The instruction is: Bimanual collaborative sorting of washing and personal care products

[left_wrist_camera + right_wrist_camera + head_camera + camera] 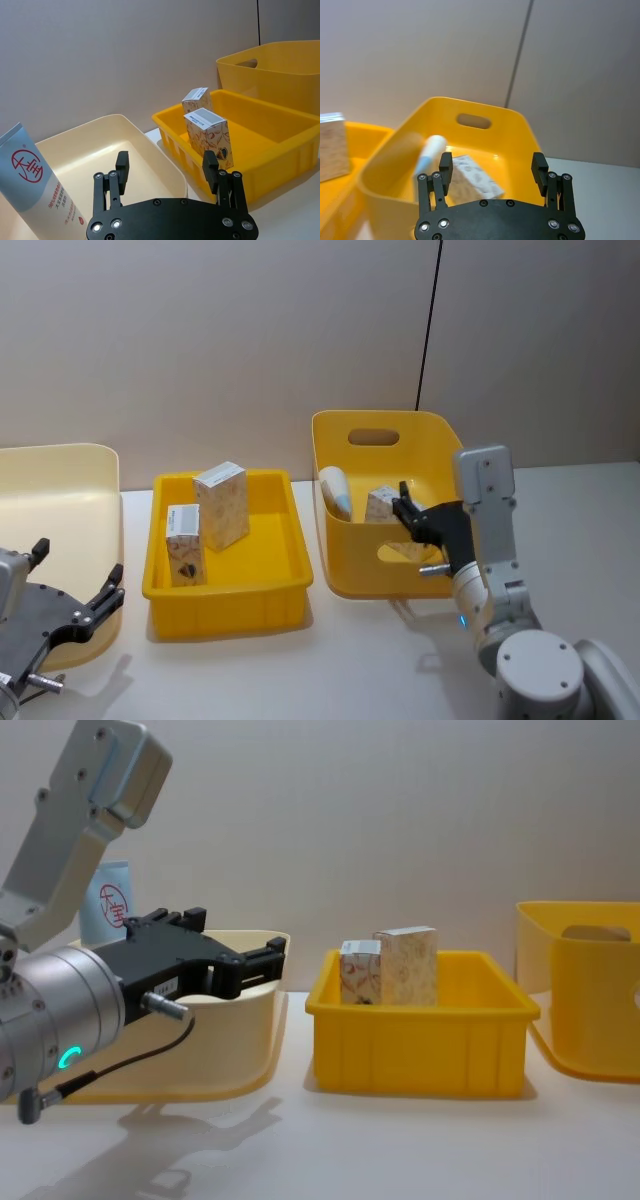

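a: where are the cartons?

b: two patterned cartons stand upright in the shallow yellow tray (285,530) in the middle of the desk (350,660). the taller carton (221,504) is toward the tray's back wall, and the smaller carton (183,545) stands just in front of it, close to the tray's left wall. from the chest view they look side by side, touching or nearly so; i cannot tell which.

a: any others?

b: a third carton (382,506) lies tilted inside the deep yellow bin with handle cutouts (372,436), right of the tray. a white and blue tube (337,491) leans against that bin's left wall, just beside the carton.

a: and the tube with the red logo?

b: that tube with the red round logo (35,187) stands in the cream bin (60,510) at the desk's left edge, near the bin's left side. in the chest view its top rises behind the left arm.

a: what are the grippers doing?

b: the left gripper (75,585) is over the near right corner of the cream bin, fingers spread apart, holding nothing. the right gripper (406,508) is at the deep bin's front wall, reaching over the rim toward the tilted carton. its fingers are spread too, with nothing between them; the carton lies past the fingertips, not touched.

a: how far apart are the containers?

b: the tray sits just beside the cream bin and near the deep bin, in a row across the desk.
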Tool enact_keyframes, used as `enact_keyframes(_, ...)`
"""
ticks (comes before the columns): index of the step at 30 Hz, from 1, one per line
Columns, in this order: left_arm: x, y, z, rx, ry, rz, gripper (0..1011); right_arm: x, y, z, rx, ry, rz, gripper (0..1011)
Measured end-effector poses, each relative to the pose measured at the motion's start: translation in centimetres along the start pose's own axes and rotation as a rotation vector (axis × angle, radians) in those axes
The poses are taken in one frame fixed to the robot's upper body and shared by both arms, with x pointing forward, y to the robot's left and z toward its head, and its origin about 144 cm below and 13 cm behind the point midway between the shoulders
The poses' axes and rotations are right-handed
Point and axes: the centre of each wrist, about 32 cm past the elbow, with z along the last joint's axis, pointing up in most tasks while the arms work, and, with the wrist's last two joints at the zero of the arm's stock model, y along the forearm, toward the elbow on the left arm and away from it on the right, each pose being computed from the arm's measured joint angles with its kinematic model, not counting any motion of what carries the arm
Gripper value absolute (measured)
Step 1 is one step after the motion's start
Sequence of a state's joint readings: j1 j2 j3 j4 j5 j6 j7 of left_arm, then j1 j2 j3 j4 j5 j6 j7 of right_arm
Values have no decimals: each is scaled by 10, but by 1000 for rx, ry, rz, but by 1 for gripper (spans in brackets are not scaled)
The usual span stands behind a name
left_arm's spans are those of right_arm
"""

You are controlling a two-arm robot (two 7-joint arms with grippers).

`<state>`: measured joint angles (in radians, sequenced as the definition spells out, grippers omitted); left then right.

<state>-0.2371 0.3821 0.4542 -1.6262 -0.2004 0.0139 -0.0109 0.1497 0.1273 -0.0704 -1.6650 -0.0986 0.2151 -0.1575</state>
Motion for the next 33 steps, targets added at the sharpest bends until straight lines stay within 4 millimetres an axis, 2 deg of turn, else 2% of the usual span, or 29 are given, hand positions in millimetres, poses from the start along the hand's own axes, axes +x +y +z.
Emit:
enact_keyframes(4,0,0,0,0,0,0,1000,0,-6,-4,14,24,61,1000)
enact_keyframes(23,0,0,0,0,0,0,1002,-2,-41,-23,55,156,363,1000)
enact_keyframes(33,0,0,0,0,0,0,1002,-2,-53,-29,62,204,453,1000)
